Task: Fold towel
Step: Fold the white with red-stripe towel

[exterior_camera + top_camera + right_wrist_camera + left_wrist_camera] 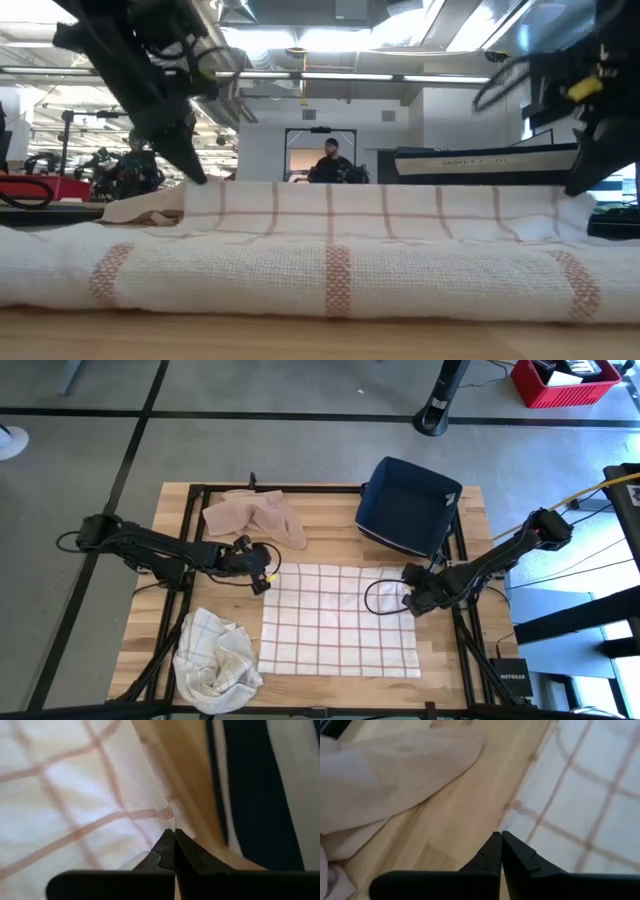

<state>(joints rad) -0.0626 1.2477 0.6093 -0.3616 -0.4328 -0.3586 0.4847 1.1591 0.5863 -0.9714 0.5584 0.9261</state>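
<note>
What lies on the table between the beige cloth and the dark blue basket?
Only bare wood of the table lies between the beige cloth and the dark blue basket, as the high view shows.

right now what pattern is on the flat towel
White with a reddish-brown grid check, clearest in the high view.

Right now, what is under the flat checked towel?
The checked towel lies spread on the wooden table. Bare wood shows around its edges; whatever sits beneath the cloth is covered. The left gripper and right gripper pinch its far corners.
</note>
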